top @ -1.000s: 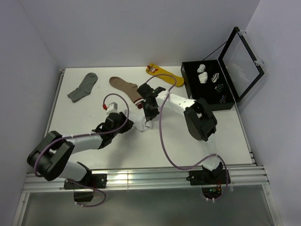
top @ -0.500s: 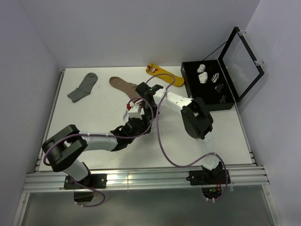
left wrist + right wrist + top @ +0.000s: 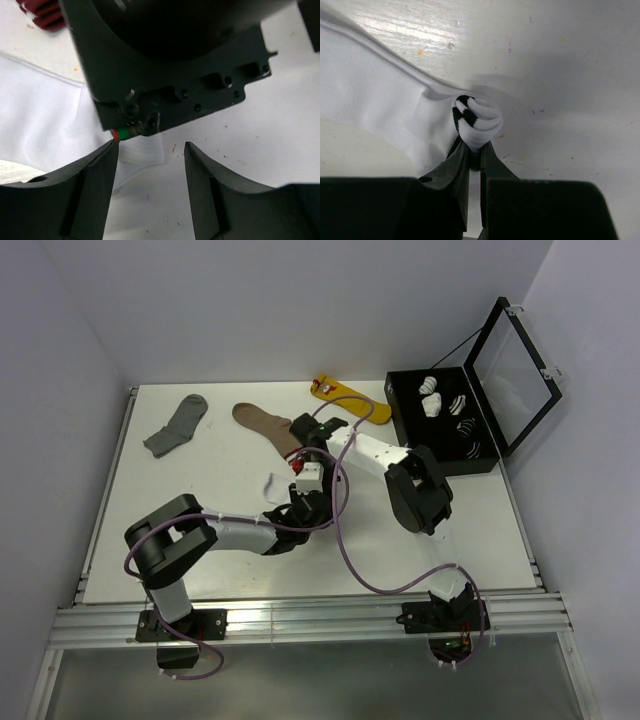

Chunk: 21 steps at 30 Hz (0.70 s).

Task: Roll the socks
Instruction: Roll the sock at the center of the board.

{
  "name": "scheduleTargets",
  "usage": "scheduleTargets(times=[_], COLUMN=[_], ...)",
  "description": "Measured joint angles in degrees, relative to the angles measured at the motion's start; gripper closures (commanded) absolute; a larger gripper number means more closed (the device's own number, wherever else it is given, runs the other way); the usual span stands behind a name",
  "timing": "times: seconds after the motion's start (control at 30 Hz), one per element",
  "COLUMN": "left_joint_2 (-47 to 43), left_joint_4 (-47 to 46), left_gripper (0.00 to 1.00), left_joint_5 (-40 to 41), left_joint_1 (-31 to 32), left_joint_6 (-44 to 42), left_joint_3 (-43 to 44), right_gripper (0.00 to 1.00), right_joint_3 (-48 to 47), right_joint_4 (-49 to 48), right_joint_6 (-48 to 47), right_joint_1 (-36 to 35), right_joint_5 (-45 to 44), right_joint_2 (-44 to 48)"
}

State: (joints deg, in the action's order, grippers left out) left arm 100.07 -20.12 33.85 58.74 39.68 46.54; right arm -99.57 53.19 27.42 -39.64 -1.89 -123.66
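Observation:
My right gripper (image 3: 476,150) is shut on the bunched end of a white sock with dark stripes (image 3: 472,120). The rest of the white fabric (image 3: 375,100) lies flat on the table to its left. I cannot tell the two socks apart in it. My left gripper (image 3: 151,148) is open and empty just above the table, with a corner of the white sock (image 3: 145,152) between its fingers and the right gripper's body right ahead. From above, the sock (image 3: 274,484) shows left of both grippers, left (image 3: 316,502) and right (image 3: 312,452).
A brown sock (image 3: 262,424), a grey sock (image 3: 178,425) and a yellow sock (image 3: 350,402) lie along the back of the table. An open black box (image 3: 395,412) with rolled socks stands at the back right. The brown sock's maroon cuff (image 3: 42,15) is close by.
My left arm has swung right across the table until its gripper is right beside the right gripper. The right gripper has shifted slightly back, still holding the sock's end.

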Motion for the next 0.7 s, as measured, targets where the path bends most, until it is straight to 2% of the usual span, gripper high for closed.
scheduleTargets(times=[0.13,0.6,0.7], left_joint_2=[2.32,6.16,7.13], left_joint_4=[2.27,8.55,9.51], left_gripper=[0.47,0.51,0.62], left_joint_5=[1.51,8.61,9.7], left_joint_1=[0.72,2.89,3.02], left_joint_6=[0.11,0.17,0.37], left_joint_3=[1.73,7.1,8.0], right_gripper=[1.0,1.0,1.0], right_joint_3=[-0.42,-0.63,-0.63], right_joint_4=[0.31,0.44,0.44], right_joint_6=[-0.02,0.17,0.2], right_joint_1=[0.0,0.0,0.02], right_joint_5=[0.04,0.35,0.37], right_joint_2=[-0.28,-0.46,-0.46])
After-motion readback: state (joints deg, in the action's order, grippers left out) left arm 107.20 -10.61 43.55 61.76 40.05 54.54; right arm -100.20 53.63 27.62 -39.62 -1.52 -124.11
